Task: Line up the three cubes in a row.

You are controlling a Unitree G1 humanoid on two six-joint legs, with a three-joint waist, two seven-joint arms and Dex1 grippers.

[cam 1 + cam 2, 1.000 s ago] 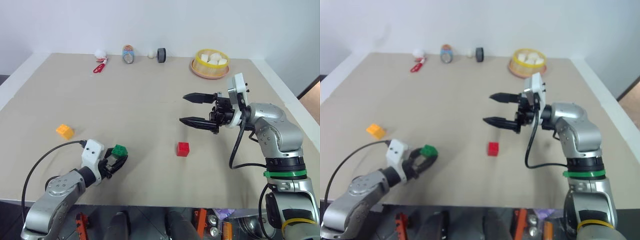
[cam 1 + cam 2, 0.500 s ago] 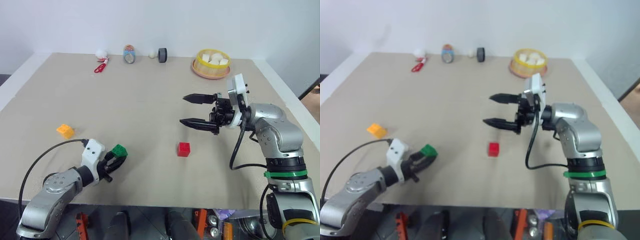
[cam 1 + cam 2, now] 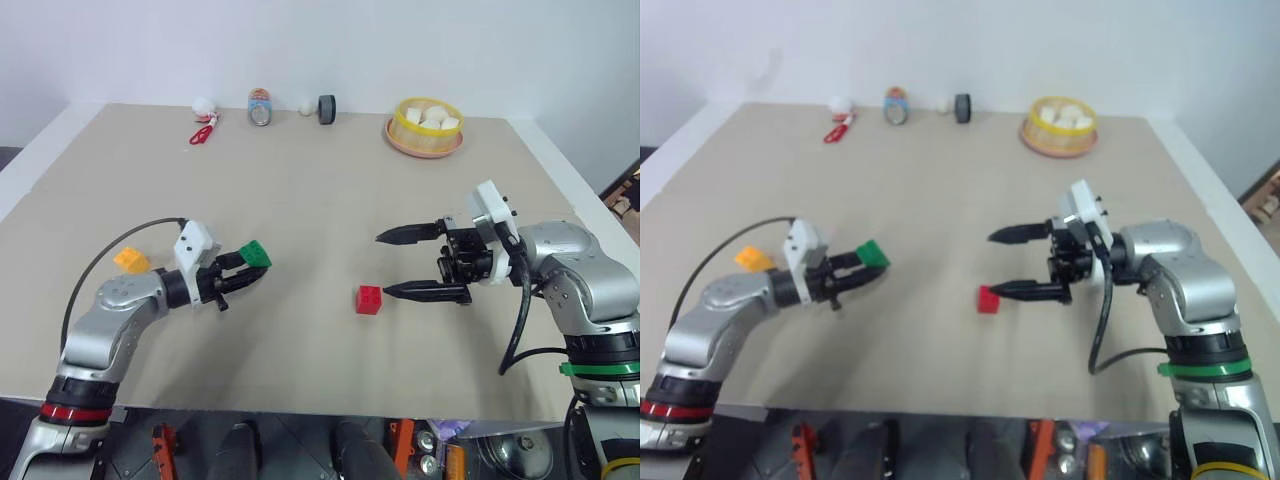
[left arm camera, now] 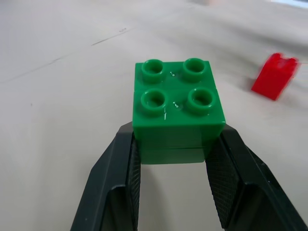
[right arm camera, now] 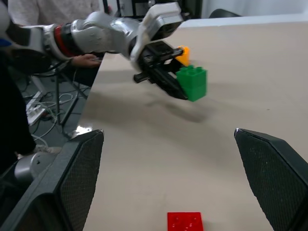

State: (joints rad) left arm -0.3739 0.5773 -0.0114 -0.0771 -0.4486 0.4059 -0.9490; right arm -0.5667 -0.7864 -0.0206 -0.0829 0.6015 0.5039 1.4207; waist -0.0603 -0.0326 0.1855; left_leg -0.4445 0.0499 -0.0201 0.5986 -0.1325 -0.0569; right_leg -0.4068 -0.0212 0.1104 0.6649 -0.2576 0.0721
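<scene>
Since a second ago my left gripper has lifted the green cube off the table and carried it up and inward, and my right gripper has drawn back and dropped lower, so its lower finger now points at the red cube from just beside it.

My left fingers clamp the green cube by its two side faces, studs up. In the right wrist view it hangs clear of the table with a shadow beneath it. Its lower part is tucked between my pads — I cannot see its underside.

My right gripper stands wide apart and holds nothing. From its own wrist camera the red cube sits at the very bottom edge, cut off, so only its top face shows. Whether my lower fingertip touches it I cannot tell; from the head views the tip ends right at its near side.

The orange-yellow cube lies on the table behind my left forearm, partly covered by the arm and cable.

Along the far edge sit a yellow-rimmed basket of white lumps, a dark roll, a small white ball, a can lying on its side and red scissors — too small to make out further.
</scene>
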